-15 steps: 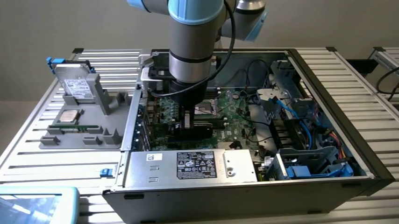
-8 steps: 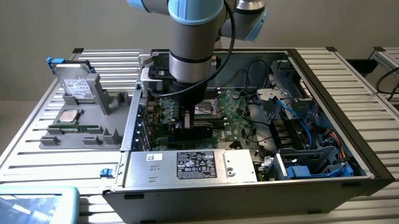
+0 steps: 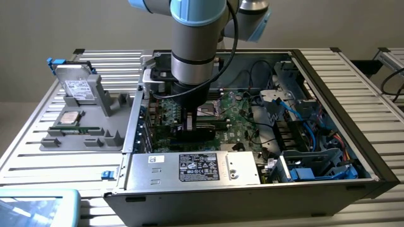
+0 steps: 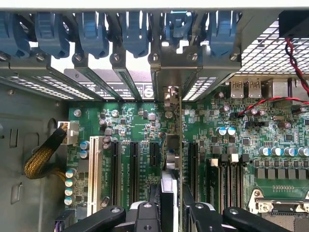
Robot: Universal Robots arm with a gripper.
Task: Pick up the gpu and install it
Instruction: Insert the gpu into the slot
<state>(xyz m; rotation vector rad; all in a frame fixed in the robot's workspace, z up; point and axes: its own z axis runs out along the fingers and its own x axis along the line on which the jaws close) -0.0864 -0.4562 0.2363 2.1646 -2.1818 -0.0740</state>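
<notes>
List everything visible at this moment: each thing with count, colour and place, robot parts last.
computer case: one, black and grey, lying open on the slatted table.
motherboard: one, green, on the floor of the case.
gpu: one, seen edge-on, upright over the motherboard's slots, between the gripper's fingers.
power supply: one, silver with a black label, at the case's near edge.
parts holder: one, grey, on the table at the exterior view's left.
hard drive: one, silver with a white label, standing in the holder.
slot latches: several, blue, along the case's rear wall.
gripper: one, black, closed on the gpu.
</notes>
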